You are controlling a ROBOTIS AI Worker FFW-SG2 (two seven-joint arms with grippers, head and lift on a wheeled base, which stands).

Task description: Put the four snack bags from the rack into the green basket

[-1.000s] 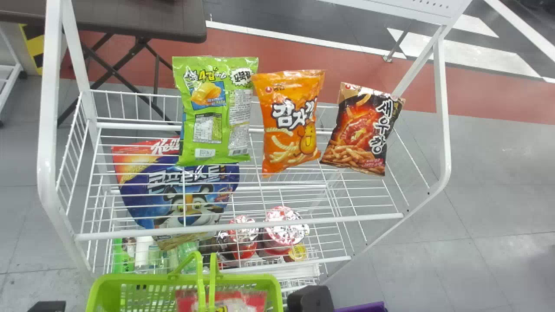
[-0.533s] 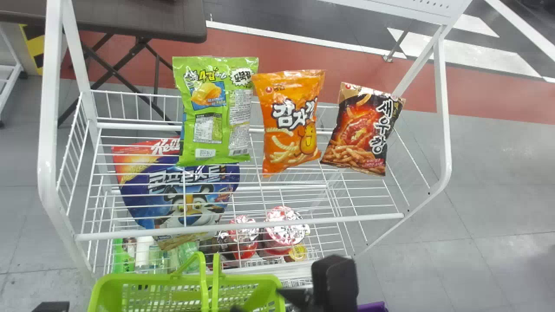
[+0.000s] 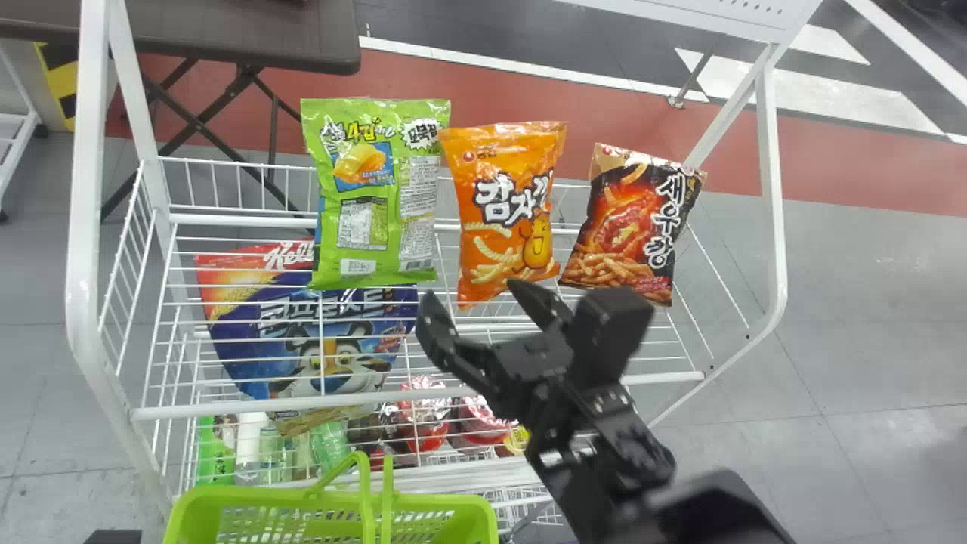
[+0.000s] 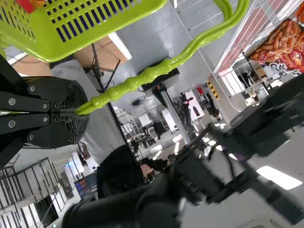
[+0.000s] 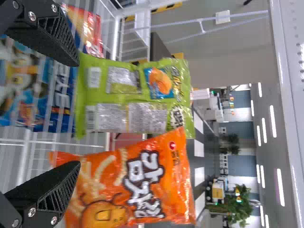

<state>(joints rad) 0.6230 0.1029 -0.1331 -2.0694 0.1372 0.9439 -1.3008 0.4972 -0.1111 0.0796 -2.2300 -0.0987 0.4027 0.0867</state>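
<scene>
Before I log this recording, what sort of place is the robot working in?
Probably a shop mock-up in a large indoor hall or lab, rather than a real store: snack bags on a white wire rack, a green basket, and ceiling lights over the open space beyond.

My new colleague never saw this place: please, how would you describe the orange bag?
Find the white wire rack. The orange bag stands high on it, between the green bag and the dark bag. Of these three, only it shows a yellow cartoon face.
</scene>
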